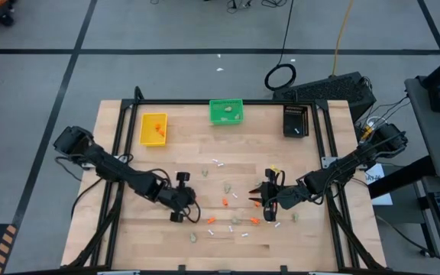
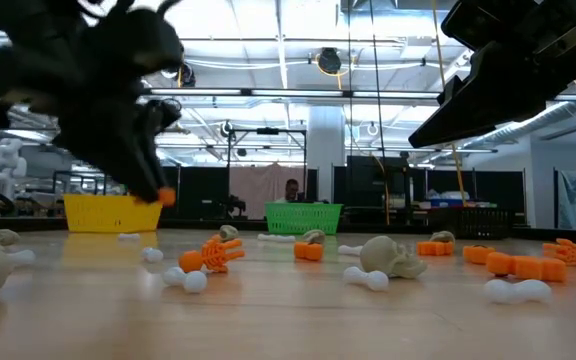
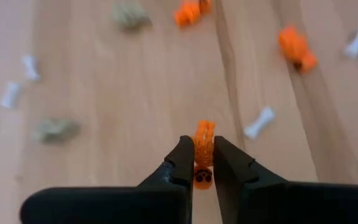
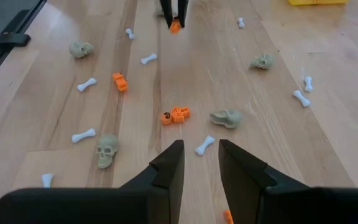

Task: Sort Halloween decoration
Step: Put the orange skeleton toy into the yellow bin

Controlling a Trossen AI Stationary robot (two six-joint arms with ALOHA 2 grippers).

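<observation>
One orange skeleton piece [image 3: 202, 144] is pinched between the pressed-together fingers of the left gripper [image 3: 202, 163], held clear above the wooden table [image 1: 128, 229]; in the low view the same orange piece [image 2: 165, 197] shows at the tip of the dark gripper, off the surface. The left gripper [image 1: 192, 205] is over the table's middle-left area, toward the near edge.

The remaining decoration pieces lie scattered across the centre and near half of the table: orange bits [image 4: 119, 81], beige-grey skulls [image 4: 106, 150] and small white bones [image 4: 204, 145]. One orange skeleton figure [image 4: 176, 114] lies flat just beside a skull [image 4: 227, 117], both ahead of the right gripper.

The right gripper [image 4: 200, 162] hangs above the table right of centre, its fingers spread a little apart with nothing between them.

Three bins stand along the far edge: a yellow bin [image 1: 153, 128] toward the left holding orange pieces, a green bin [image 1: 226, 111] at the middle and a black bin [image 1: 296, 120] toward the right.
</observation>
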